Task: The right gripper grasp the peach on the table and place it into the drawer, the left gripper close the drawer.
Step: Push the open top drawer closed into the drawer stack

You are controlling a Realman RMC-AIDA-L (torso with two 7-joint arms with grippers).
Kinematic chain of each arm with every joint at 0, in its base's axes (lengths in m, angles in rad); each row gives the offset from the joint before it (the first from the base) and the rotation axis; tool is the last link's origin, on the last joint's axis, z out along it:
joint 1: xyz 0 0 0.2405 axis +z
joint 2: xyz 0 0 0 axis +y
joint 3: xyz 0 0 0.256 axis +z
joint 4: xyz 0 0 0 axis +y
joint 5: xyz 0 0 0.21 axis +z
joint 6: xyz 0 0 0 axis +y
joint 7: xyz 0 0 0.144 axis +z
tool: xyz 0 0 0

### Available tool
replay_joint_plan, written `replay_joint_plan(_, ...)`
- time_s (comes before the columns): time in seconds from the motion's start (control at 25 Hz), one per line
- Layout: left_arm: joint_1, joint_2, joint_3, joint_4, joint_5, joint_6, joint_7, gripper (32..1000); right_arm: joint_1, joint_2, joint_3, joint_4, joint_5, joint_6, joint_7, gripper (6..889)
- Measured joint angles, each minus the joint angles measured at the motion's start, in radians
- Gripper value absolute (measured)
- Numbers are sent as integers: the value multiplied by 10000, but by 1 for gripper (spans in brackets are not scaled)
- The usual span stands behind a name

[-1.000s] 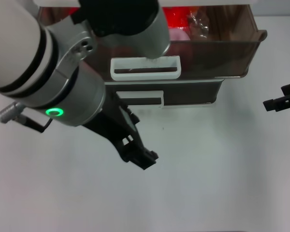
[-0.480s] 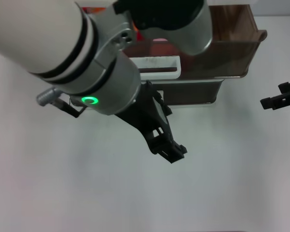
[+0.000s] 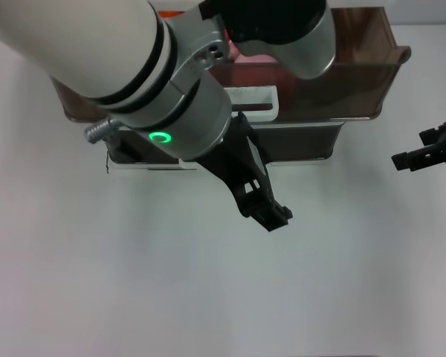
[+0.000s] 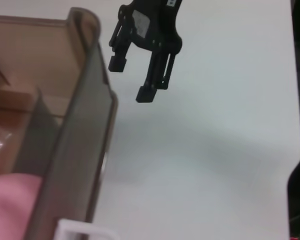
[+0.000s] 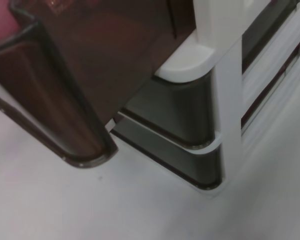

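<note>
The wide brown drawer (image 3: 342, 89) stands pulled out at the back of the white table (image 3: 134, 282). Its white loop handle (image 3: 253, 104) is half covered by my left arm. The pale pink peach (image 3: 254, 56) lies inside the drawer, mostly hidden in the head view. It shows as a pink patch (image 4: 10, 205) behind the drawer wall (image 4: 85, 140) in the left wrist view. My left gripper (image 3: 270, 216) hangs over the table just in front of the drawer. My right gripper (image 3: 410, 147) is at the table's right edge, open and holding nothing (image 4: 130, 80).
A narrower, darker drawer (image 3: 297, 141) sits shut below the open one. The white cabinet frame (image 5: 225, 90) holds both. The left arm's silver body with its green ring (image 3: 160, 137) covers the drawer's left half.
My left arm has swung rightward and toward the drawer, now covering most of the handle. The right gripper has shifted slightly left. The drawer itself has not visibly moved.
</note>
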Motion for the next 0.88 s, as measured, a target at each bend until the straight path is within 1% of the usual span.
replay_joint_plan(0.08, -4, 4, -76, -112, 109, 130, 215, 796, -5, 21, 0, 29, 19, -106, -27, 870)
replay_joint_plan(0.16, -10, 1, -199, -159, 167, 156, 351, 796, -1, 34, 0, 99, 23, -135, -75, 870)
replay_joint_plan(0.2, -15, 0, -247, -187, 175, 171, 389, 796, 9, 35, 0, 134, 26, -138, -94, 870)
replay_joint_plan(0.32, -35, 0, -491, -339, 183, 297, 649, 796, 20, 36, 0, 173, 33, -140, -121, 870)
replay_joint_plan(0.44, -19, 6, -689, -401, 184, 415, 963, 796, 41, 46, 5, 177, 42, -141, -132, 870)
replay_joint_plan(0.6, 3, 25, -816, -403, 210, 687, 1197, 796, 63, 51, 28, 181, 48, -141, -147, 870)
replay_joint_plan(0.68, 13, 10, -938, -422, 271, 800, 1374, 796, 77, 59, 36, 183, 49, -141, -150, 870)
replay_joint_plan(0.88, -76, 15, -1227, -868, 336, 1121, 1632, 796, 99, 65, 54, 266, 53, -263, -150, 870)
